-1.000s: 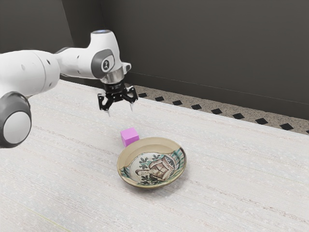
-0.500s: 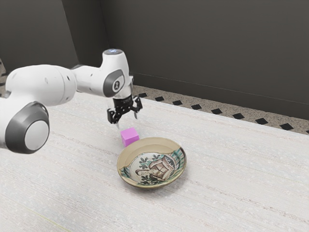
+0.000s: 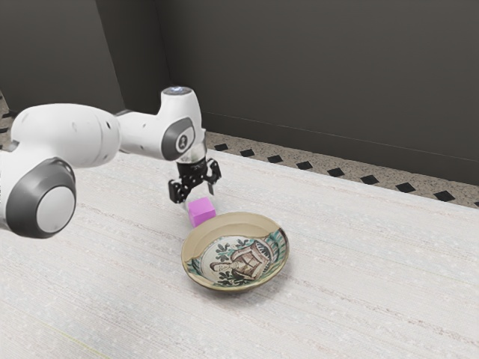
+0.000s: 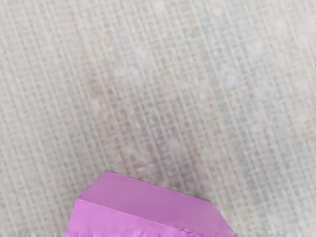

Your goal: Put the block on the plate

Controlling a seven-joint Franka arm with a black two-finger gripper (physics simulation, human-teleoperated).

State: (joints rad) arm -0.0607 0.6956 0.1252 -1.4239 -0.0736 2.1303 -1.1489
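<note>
We see a plain pink block. In the exterior view, our plate has tan at eleven o'clock, teal stripes at three.

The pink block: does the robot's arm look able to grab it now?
Probably yes: the gripper is open right over the pink block, with nothing between them, though the plate sits close beside the block.

On table: plate, with block just beside its far rim, toward exterior view's left; touching or apart, hard to tell. Beyond table's far edge: floor, then wall.
</note>
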